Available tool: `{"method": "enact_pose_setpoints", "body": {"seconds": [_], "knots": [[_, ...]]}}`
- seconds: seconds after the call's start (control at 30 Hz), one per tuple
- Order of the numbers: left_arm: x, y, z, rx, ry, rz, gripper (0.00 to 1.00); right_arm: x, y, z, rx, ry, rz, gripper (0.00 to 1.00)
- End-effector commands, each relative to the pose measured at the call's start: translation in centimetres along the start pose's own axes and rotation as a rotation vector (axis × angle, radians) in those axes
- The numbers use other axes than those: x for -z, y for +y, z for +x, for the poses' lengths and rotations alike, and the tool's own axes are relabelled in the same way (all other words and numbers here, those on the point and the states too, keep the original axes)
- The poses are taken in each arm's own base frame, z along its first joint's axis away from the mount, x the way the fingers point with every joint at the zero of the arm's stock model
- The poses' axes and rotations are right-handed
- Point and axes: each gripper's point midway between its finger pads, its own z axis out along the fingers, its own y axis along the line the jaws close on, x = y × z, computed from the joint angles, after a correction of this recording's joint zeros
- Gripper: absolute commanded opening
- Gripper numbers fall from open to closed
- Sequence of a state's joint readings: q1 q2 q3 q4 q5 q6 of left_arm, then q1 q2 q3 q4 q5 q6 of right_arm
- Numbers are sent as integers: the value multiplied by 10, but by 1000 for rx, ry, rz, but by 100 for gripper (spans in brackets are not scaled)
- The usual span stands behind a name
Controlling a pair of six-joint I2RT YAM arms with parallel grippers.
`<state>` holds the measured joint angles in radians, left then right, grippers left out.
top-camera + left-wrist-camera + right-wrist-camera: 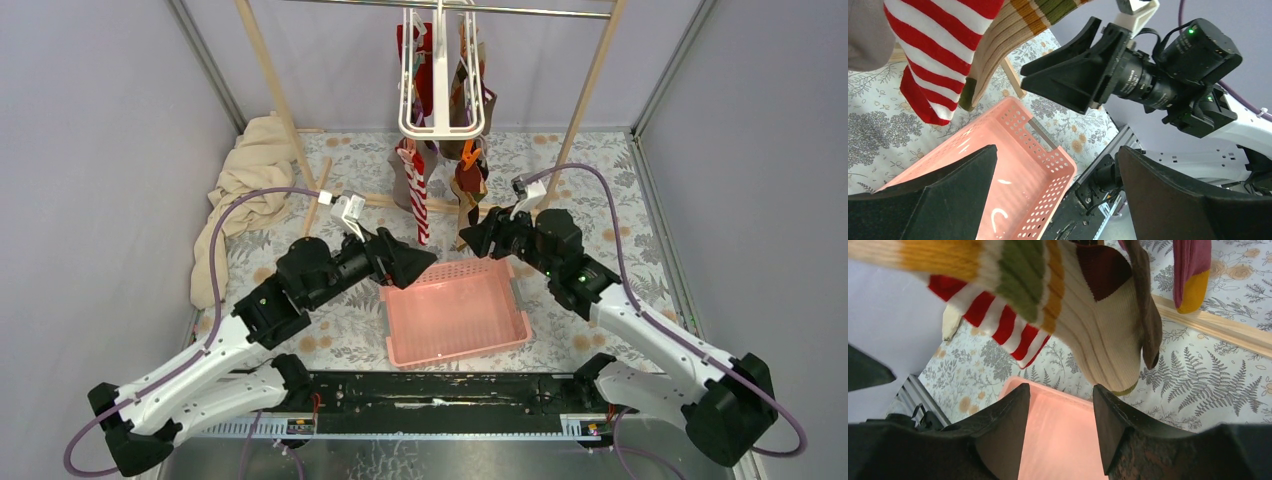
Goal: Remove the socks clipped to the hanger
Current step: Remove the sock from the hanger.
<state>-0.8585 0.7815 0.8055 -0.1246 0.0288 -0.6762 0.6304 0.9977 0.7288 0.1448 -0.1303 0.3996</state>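
The white hanger [440, 122] hangs from the rail at the back with several socks clipped under it, among them a red-white striped sock [418, 200] and a brown sock [470, 185]. My left gripper [428, 262] is open and empty just below the striped sock [933, 65], above the pink basket's far edge. My right gripper [470, 240] is open and empty below a beige sock [1098, 345] with olive and orange stripes. A magenta sock with a yellow toe [1190, 270] hangs to its right. In the wrist views both grippers, left [1058, 165] and right [1060, 400], hold nothing.
A pink perforated basket [520, 312] sits on the floral table between the arms, under both grippers. A beige cloth [250, 180] lies piled at the left wall. The wooden rail frame [275, 90] has legs either side of the hanger and a floor bar [1218, 330].
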Motion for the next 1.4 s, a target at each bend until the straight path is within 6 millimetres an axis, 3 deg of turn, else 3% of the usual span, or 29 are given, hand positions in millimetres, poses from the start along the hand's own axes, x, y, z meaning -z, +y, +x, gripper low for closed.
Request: {"method": "enact_pose_setpoints", "body": {"seconds": [0.0, 0.4, 0.63, 1.1, 1.37], "knots": [[-1, -1, -15, -38, -85, -27, 99, -17, 7, -26, -32, -137, -20, 57], [-5, -9, -21, -59, -87, -38, 98, -41, -13, -27, -72, -182, 68, 47], [-10, -7, -23, -65, -85, -65, 99, -50, -22, -17, -97, -178, 101, 58], [-19, -10, -28, -69, -67, -117, 99, -55, -44, 0, -126, -197, 198, 61], [-19, -9, -31, -70, -76, -132, 99, -53, -39, -8, -105, -220, 182, 31]]}}
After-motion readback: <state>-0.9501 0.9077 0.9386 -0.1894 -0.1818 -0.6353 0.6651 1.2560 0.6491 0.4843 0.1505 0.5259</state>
